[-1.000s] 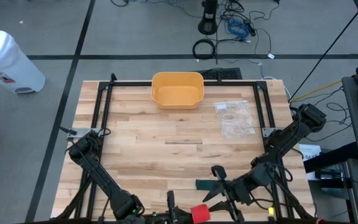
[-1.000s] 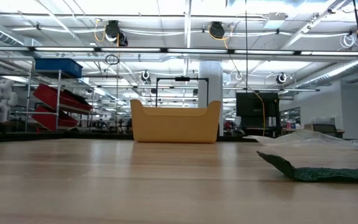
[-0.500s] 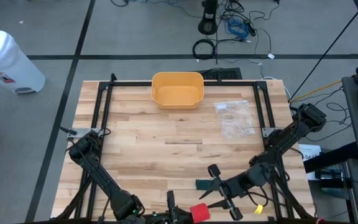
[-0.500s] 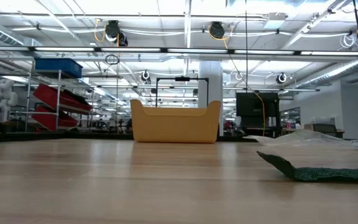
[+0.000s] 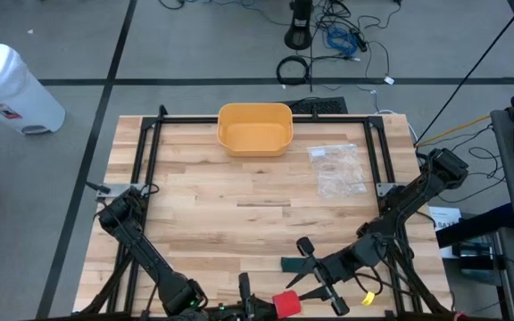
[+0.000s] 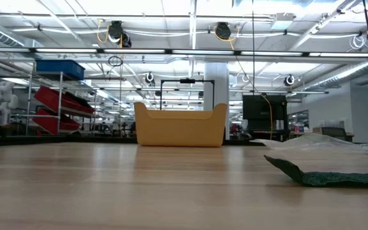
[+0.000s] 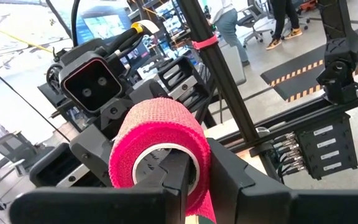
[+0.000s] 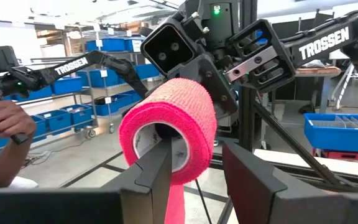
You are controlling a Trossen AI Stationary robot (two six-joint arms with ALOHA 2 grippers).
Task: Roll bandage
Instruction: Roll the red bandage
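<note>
Pink bandage roll (image 7: 160, 168) sits shared at the bench's near edge: left tool (image 7: 194, 180) clamped on it, right tool (image 8: 194, 165) half-open with one finger through its core; next, winding calls for steady turning

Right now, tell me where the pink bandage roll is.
In the high view, the pink bandage roll sits at the table's near edge, centre-right, between the two grippers, just below the dark green strip.

Pink bandage roll (image 7: 160, 158), yellow bin (image 5: 254, 128), seemingly dark green cloth (image 6: 337, 176)
</note>
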